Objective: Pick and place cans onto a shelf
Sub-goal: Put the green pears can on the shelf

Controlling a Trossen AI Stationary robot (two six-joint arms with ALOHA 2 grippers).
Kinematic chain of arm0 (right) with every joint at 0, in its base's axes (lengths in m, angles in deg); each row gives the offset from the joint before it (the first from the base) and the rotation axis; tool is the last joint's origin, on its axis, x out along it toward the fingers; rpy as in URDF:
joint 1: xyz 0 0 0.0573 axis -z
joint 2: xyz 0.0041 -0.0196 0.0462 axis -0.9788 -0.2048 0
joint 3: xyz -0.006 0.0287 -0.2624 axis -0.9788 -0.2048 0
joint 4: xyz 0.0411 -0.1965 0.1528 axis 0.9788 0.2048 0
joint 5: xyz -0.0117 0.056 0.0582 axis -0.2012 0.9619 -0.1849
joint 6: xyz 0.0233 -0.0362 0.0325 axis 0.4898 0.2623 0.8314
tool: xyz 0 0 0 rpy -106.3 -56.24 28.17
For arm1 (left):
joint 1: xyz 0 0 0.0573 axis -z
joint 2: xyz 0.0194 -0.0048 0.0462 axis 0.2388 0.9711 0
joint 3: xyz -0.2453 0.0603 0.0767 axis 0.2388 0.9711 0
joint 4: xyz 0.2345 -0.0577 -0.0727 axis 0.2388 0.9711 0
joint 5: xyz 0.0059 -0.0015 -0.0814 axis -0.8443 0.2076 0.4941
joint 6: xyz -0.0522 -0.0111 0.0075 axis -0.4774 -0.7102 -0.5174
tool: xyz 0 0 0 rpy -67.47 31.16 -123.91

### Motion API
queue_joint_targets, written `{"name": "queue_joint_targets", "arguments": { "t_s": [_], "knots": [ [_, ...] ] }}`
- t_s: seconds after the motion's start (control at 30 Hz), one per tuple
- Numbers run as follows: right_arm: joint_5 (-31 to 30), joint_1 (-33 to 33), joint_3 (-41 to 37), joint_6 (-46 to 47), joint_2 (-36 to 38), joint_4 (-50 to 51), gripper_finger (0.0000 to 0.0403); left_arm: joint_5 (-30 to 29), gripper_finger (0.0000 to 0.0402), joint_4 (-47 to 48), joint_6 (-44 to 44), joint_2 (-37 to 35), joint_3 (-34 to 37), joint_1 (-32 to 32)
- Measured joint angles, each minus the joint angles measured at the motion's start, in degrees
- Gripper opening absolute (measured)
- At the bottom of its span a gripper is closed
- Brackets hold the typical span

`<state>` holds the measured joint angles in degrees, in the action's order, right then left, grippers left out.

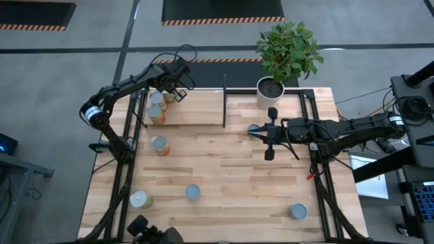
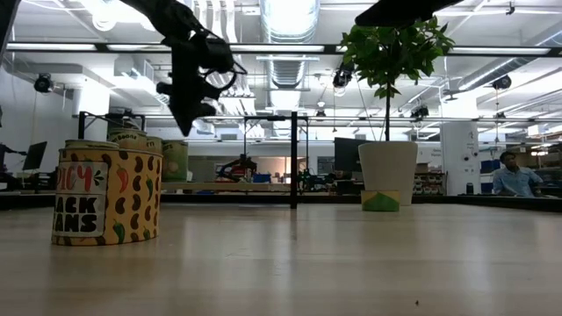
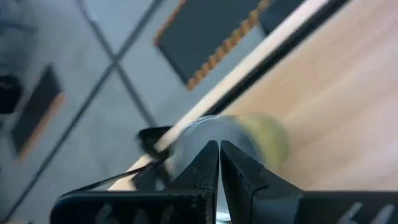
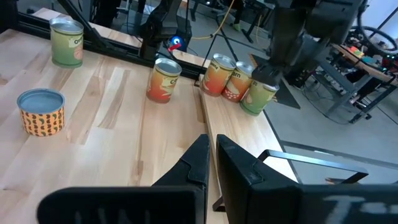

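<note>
The shelf is the light-wood panel at the table's far side, with a black divider bar. Three cans stand at its left end. My left gripper is shut just above the farthest of them; that can shows blurred beyond the fingertips in the left wrist view. My right gripper is shut and holds nothing. In the high view it hovers at mid-table over a blue-grey-topped can. More cans stand on the table. My left gripper comes at the far-left can's top from above with shut fingers. Whether the fingertips touch it, I cannot tell; the gripper's body hides the place. The can stands upright on the shelf. My right gripper does not touch the can below it.
A white plant pot with a leafy plant stands on the table, right of the shelf, just beyond my right gripper. Black frame rails run along the table's left and right sides. A person sits in the room beyond.
</note>
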<state>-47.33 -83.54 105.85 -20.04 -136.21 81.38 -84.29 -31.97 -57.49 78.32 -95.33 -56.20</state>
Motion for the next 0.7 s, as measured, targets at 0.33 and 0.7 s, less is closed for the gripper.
{"name": "queue_joint_targets", "arguments": {
  "t_s": [0.33, 0.7],
  "knots": [
    [0.0, -0.01, 0.0, 0.04, 0.0, 0.26, 0.0018, 14.57, 0.0, -2.6, 0.54, 1.48, -0.22, 0.34],
    [0.0, 0.01, 0.0, 0.42, 0.0, 0.44, 0.0018, 5.91, 0.0, -3.01, 0.67, 3.54, 0.14, 0.34]
  ]
}}
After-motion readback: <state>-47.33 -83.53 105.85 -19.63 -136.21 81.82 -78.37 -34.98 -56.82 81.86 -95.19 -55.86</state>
